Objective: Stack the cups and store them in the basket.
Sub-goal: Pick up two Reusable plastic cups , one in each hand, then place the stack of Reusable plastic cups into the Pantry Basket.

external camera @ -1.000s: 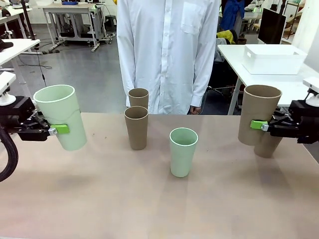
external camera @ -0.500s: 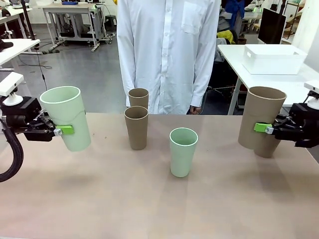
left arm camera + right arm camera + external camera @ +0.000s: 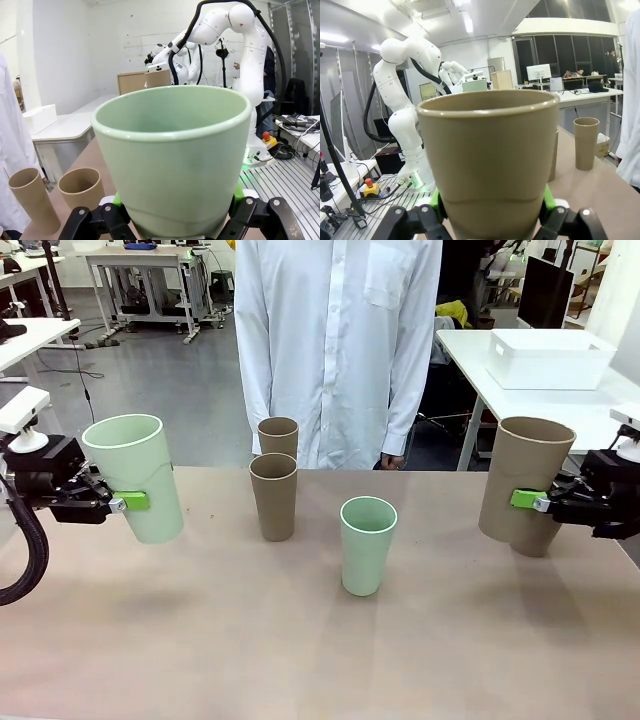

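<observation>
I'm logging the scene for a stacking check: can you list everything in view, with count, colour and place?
Mint cups: two, pale green; one tilted in the left gripper over the table's left side, one upright mid-table.
Tan cups: four, brown; two upright left of centre, nearer and farther; one in the right gripper; one standing partly hidden behind it.
Basket: one, white, on a separate table at far right.
Table: one, beige-brown.
Person: one, white shirt, standing at the far side.
Left gripper: black, green pads, shut on mint cup.
Right gripper: black, green pads, shut on tan cup.
</observation>
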`<state>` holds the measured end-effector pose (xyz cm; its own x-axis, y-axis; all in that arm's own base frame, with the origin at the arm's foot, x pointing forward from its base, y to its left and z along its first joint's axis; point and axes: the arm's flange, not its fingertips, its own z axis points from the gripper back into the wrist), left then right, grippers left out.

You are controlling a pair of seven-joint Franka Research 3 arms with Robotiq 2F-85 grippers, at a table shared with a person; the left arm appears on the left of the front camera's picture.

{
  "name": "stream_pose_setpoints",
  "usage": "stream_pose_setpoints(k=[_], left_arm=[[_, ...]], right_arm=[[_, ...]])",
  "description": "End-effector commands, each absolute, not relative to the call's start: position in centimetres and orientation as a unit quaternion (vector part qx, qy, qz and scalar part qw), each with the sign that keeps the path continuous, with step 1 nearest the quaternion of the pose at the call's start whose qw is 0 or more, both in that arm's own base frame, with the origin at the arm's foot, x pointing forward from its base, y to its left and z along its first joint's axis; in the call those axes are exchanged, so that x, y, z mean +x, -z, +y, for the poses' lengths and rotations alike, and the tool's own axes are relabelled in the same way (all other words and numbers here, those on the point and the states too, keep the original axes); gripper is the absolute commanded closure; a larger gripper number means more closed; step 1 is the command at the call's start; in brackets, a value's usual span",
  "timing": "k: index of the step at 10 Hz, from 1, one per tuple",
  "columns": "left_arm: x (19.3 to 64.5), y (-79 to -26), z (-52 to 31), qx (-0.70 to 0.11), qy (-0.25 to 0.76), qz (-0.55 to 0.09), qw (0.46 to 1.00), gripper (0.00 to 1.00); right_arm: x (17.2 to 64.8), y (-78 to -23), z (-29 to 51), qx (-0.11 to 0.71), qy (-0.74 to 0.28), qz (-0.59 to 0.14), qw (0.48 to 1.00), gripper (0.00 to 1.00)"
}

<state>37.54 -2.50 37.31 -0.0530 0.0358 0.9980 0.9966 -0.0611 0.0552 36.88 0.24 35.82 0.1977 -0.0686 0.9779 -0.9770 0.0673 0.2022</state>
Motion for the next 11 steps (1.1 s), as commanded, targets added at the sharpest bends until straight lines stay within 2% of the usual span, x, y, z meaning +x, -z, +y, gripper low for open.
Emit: stream_pose_setpoints(k=[1,11], left_arm=[[37.29,-37.60,-2.53,-0.507,0.522,-0.508,0.461,0.15],[37.29,-37.60,-2.53,-0.507,0.522,-0.508,0.461,0.15]], right_arm=[[37.13,-36.09,0.59,0.540,-0.411,-0.485,0.552,0.15],[37.13,-36.09,0.59,0.540,-0.411,-0.485,0.552,0.15]])
